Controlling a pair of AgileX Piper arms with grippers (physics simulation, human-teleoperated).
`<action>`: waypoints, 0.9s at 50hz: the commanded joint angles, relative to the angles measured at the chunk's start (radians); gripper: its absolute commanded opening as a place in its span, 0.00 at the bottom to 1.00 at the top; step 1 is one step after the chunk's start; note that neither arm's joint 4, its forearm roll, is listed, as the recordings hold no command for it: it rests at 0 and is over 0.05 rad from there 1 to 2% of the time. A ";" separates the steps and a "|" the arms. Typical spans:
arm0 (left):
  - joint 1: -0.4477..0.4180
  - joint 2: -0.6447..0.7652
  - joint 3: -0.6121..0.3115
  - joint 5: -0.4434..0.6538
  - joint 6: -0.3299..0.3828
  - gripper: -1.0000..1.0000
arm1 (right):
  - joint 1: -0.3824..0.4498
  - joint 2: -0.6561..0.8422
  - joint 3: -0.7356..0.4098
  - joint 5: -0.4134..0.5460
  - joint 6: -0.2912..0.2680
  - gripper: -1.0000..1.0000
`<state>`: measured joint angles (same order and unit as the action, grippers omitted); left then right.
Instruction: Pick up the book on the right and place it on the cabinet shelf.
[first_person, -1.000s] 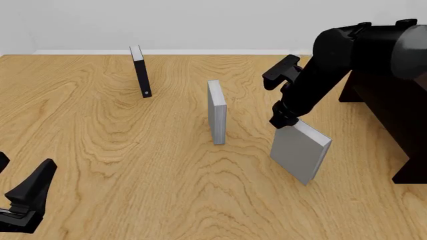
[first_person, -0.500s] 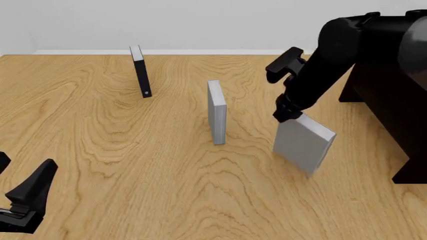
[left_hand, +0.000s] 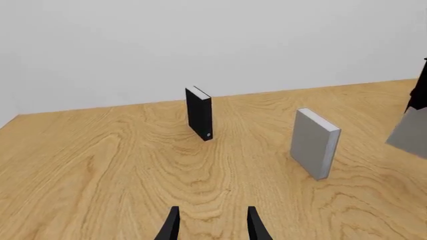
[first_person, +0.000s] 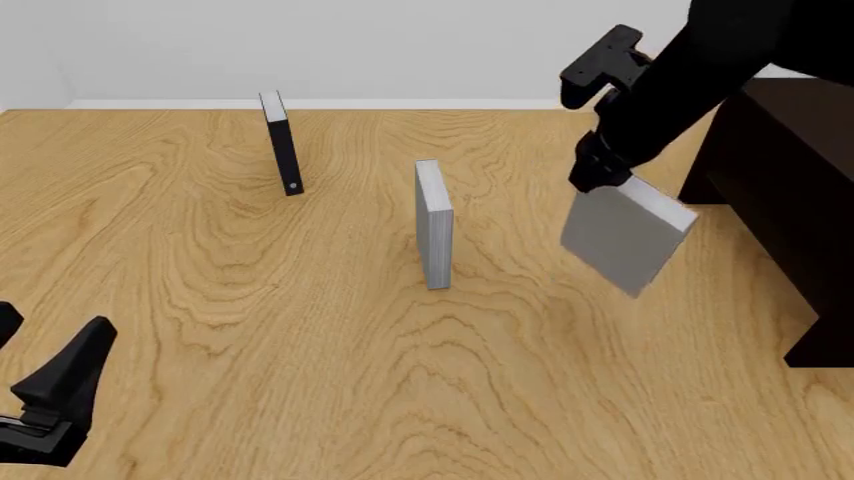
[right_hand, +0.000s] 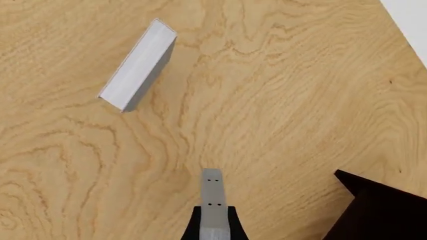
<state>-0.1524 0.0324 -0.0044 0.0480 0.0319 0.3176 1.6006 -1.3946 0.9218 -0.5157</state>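
My right gripper (first_person: 597, 176) is shut on the top edge of the light-grey book (first_person: 623, 234), which hangs tilted in the air above the table. The right wrist view looks down the book's thin edge (right_hand: 213, 200) between the fingers (right_hand: 193, 225). The dark cabinet (first_person: 787, 190) stands at the right, its corner showing in the right wrist view (right_hand: 380, 210). The held book also shows at the edge of the left wrist view (left_hand: 410, 132). My left gripper (first_person: 47, 395) is open and empty near the front left; its fingertips (left_hand: 170, 225) show in the left wrist view.
A narrower, taller grey book (first_person: 433, 224) stands upright mid-table and also shows in both wrist views (left_hand: 313, 142) (right_hand: 139, 65). A thin black book (first_person: 282, 144) stands upright at the back left, also in the left wrist view (left_hand: 199, 120). A white wall runs behind the table.
My right gripper has lifted the light-grey book up off the table and carried it back and slightly right, toward the cabinet. The left arm has not moved.
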 joint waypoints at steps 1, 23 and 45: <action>-0.006 0.002 0.000 -0.003 0.004 1.00 | -0.018 -0.058 -0.009 -0.051 -0.052 0.00; -0.025 -0.012 -0.003 0.005 0.005 1.00 | -0.073 -0.226 0.228 -0.371 -0.319 0.00; -0.029 -0.009 -0.002 0.005 0.019 1.00 | -0.055 -0.386 0.517 -0.692 -0.496 0.00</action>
<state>-0.1791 0.0238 -0.0074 0.0520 0.0435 0.2596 1.2934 -1.0067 0.3894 -0.9316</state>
